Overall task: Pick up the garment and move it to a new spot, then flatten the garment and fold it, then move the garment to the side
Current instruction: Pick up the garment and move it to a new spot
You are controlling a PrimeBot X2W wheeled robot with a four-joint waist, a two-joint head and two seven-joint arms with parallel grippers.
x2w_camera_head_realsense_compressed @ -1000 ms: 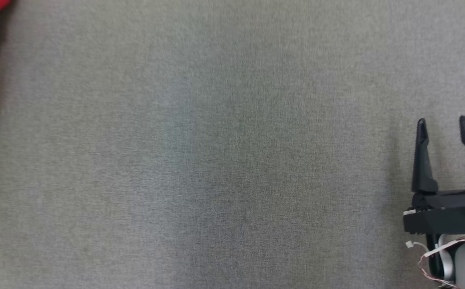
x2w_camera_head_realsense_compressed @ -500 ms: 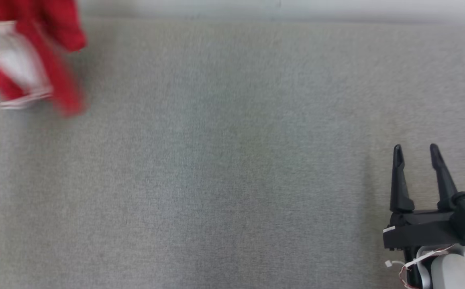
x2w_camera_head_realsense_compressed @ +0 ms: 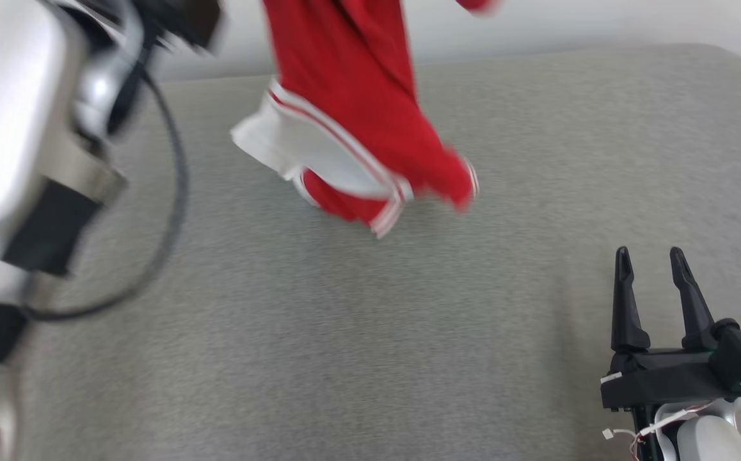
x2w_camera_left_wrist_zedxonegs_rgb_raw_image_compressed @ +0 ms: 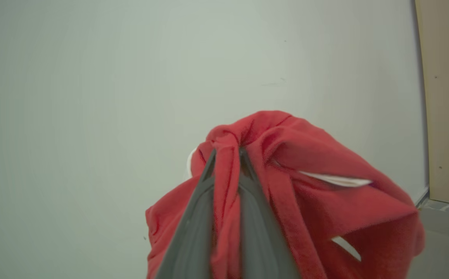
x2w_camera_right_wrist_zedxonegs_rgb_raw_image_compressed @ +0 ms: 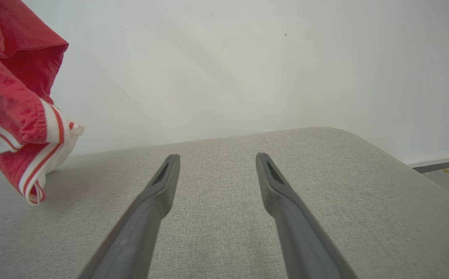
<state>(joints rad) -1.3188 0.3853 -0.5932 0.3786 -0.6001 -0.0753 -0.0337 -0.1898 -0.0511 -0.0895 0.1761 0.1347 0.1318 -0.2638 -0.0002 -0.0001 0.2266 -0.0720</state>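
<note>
Now garment point(x2w_camera_head_realsense_compressed: 358, 121), barely in sight moment ago, hangs over far half of pad point(x2w_camera_head_realsense_compressed: 345, 358); left tool point(x2w_camera_left_wrist_zedxonegs_rgb_raw_image_compressed: 226, 153) pinches red bunch. Right tool point(x2w_camera_head_realsense_compressed: 651, 256) spread, idle, pad's near right. Move underway, lay-down next.

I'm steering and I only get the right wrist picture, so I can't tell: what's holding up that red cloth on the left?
Observer: The left gripper is. Its own wrist view shows both fingers pinched shut on a bunch of the red garment.
Operator: Where's that arm?
Observer: In the head view the pale left arm is raised at the left, with a black cable looping down from it.
Operator: Is my gripper close to the cloth?
Observer: No. In the head view the right gripper sits at the lower right, open, with bare grey surface between it and the garment.
</note>
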